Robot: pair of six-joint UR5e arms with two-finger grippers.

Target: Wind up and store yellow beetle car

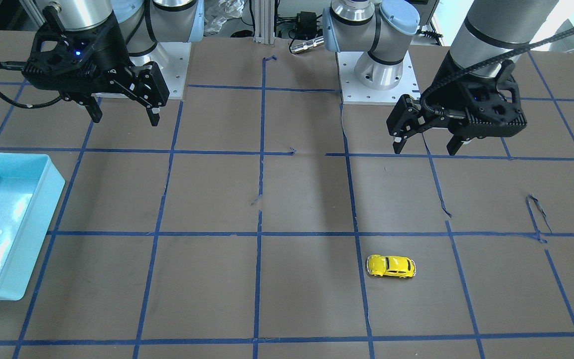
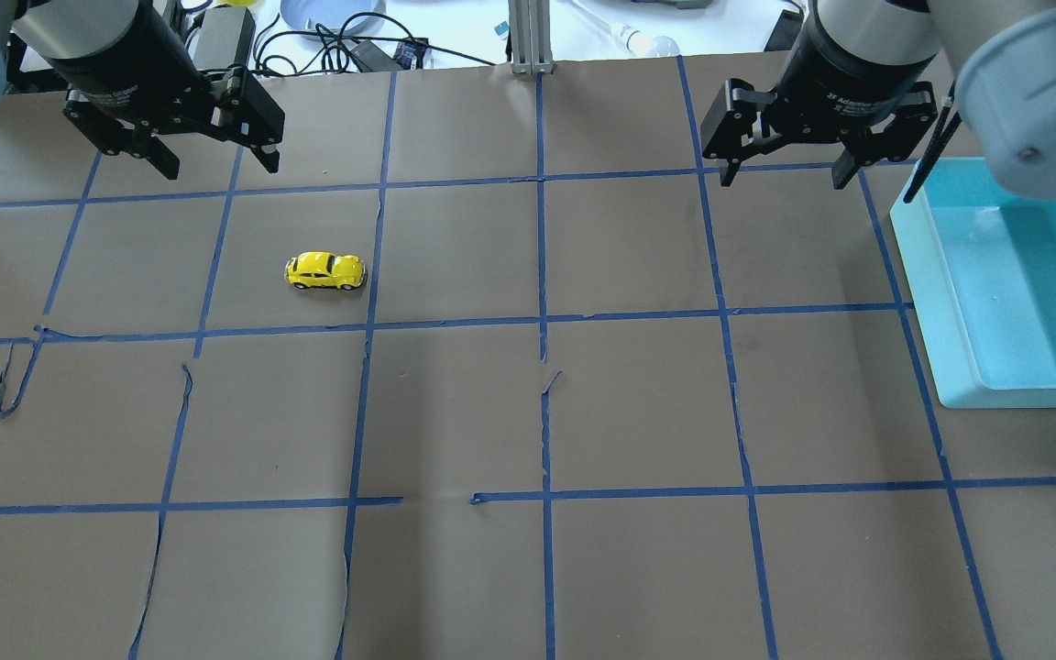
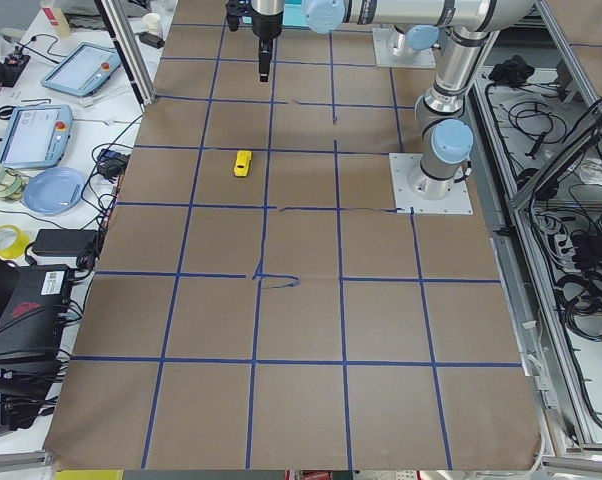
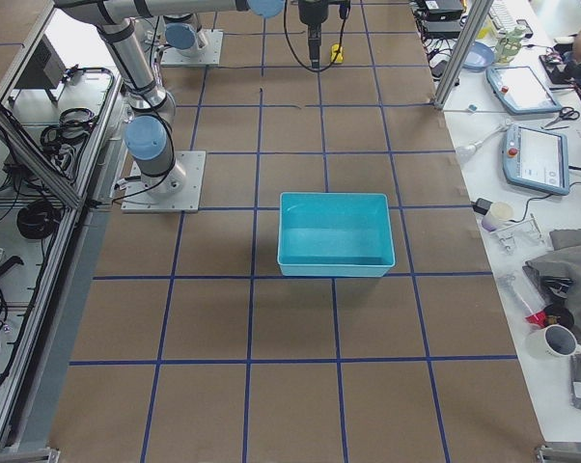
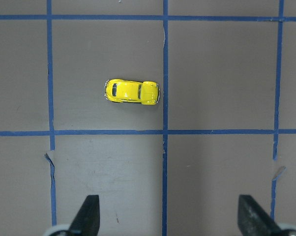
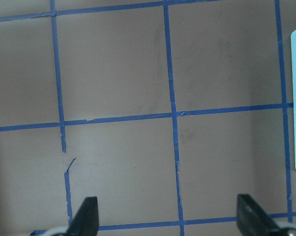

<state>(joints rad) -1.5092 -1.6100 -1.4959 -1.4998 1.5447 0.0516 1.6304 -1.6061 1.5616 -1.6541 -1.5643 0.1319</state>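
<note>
L gripper (image 2: 216,167) hanging over table (image 2: 638,403), far-left, fingers (image 2: 262,147) spreading wide, holding nothing. Just past it, yellow beetle car (image 2: 325,271) sitting wheels-down on table, untouched. R gripper (image 2: 785,179) hanging w/ fingers wide, empty. Teal bin (image 2: 918,284) sitting far right.

My bench (image 2: 638,412), papered brown and gridded with blue tape (image 2: 638,315), is carrying the yellow beetle car (image 2: 325,271) upright and a turquoise bin (image 2: 936,302), well apart.
</note>
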